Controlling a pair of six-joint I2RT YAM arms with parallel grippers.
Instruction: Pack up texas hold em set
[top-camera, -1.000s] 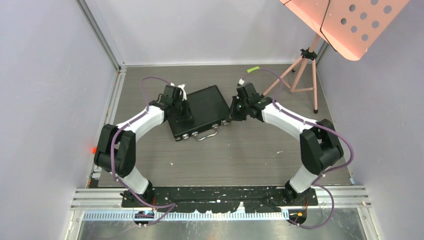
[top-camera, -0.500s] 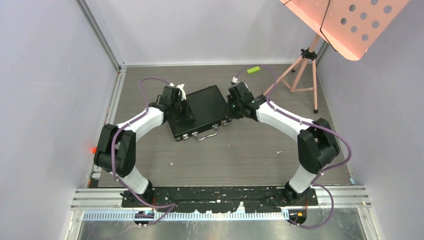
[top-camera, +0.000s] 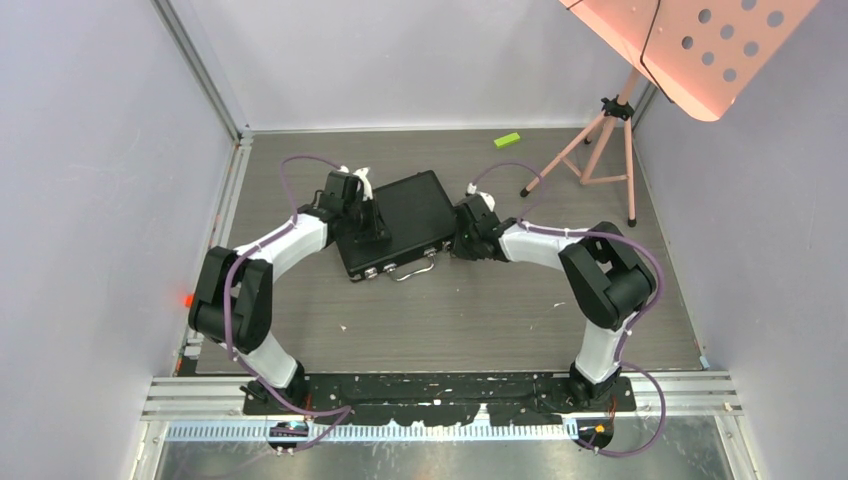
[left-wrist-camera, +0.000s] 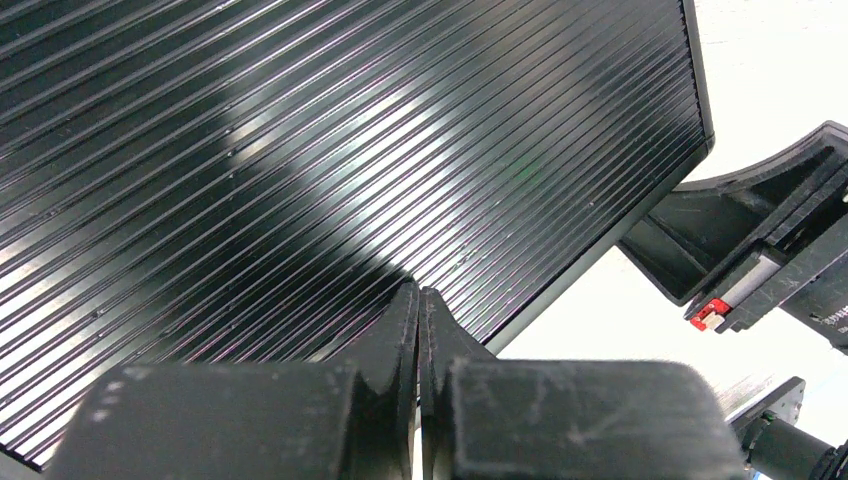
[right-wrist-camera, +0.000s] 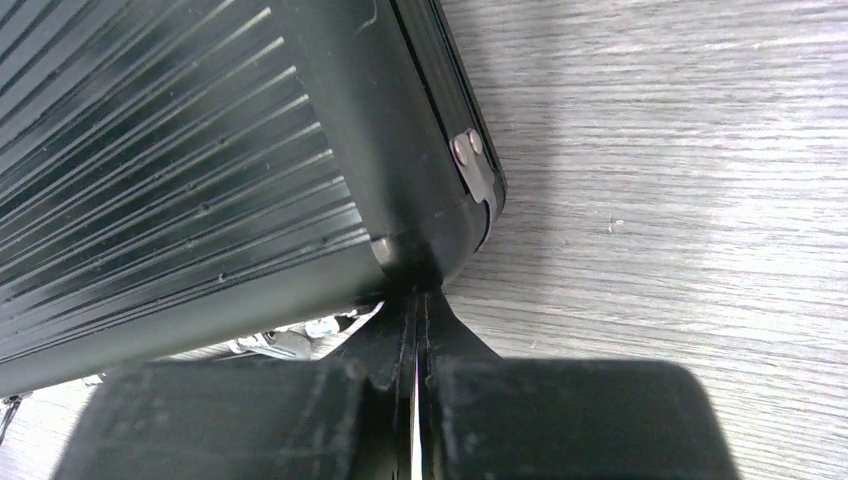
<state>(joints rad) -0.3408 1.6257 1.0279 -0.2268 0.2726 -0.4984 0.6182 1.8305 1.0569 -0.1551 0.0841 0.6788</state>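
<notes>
On the table (top-camera: 500, 320), the briefcase (top-camera: 405, 210) lies shut, an arm at each side.

From above, the handle (top-camera: 415, 270) faces the arms. The left gripper (top-camera: 372, 232) rests on the lid and the right gripper (top-camera: 462, 240) meets the right near corner, likely one pinning while the other nudges. In the left wrist view its fingers are pressed together, empty, with the tips on the ribbed lid near its edge. In the right wrist view its fingers are also pressed together, holding nothing. Their tips touch the rounded corner below a small silver fitting (right-wrist-camera: 472, 165), probably steadying the case for latching.
</notes>
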